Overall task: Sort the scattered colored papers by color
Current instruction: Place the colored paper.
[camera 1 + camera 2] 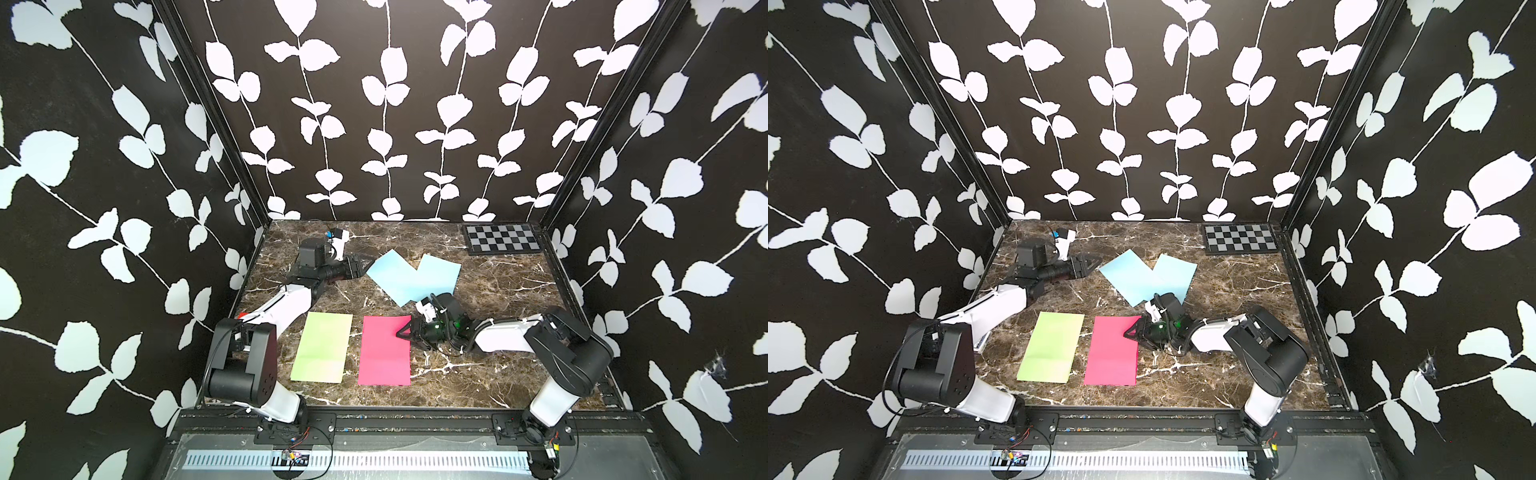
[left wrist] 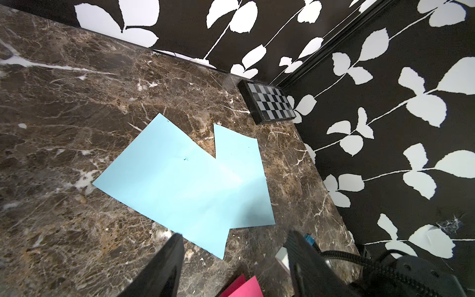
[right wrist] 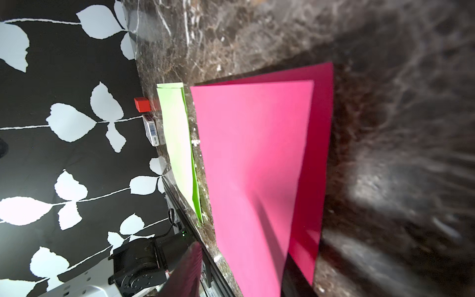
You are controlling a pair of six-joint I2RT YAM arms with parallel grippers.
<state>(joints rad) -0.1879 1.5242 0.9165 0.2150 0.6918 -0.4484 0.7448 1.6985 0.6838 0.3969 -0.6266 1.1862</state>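
2 blue papers (image 1: 392,278) overlapping; 2 pink (image 1: 382,357) stacked, 2 green (image 1: 322,345) stacked. Left gripper (image 1: 368,266) released, empty. Right gripper (image 1: 403,332) at pink edge: can't tell.

Light blue papers (image 1: 395,276), hot pink papers (image 1: 384,357), light green papers (image 1: 322,349); brown marble tabletop (image 1: 498,291); black-and-grey checkerboard panel (image 1: 500,239).

On the table (image 1: 498,374), a panel (image 1: 503,239) sits in the far right corner. Left of it, toward the middle, the far left sheet (image 1: 388,274) and the far right sheet (image 1: 440,270) overlap. The left gripper (image 1: 365,266) lies just left of that pair. Nearer, the near left sheet (image 1: 322,347) lies beside the near middle sheet (image 1: 382,353), apart, the latter stacked on another. The right gripper (image 1: 405,332) reaches over its right edge. A small box (image 3: 151,129) and a block (image 3: 142,104) sit side by side at the table's left edge.
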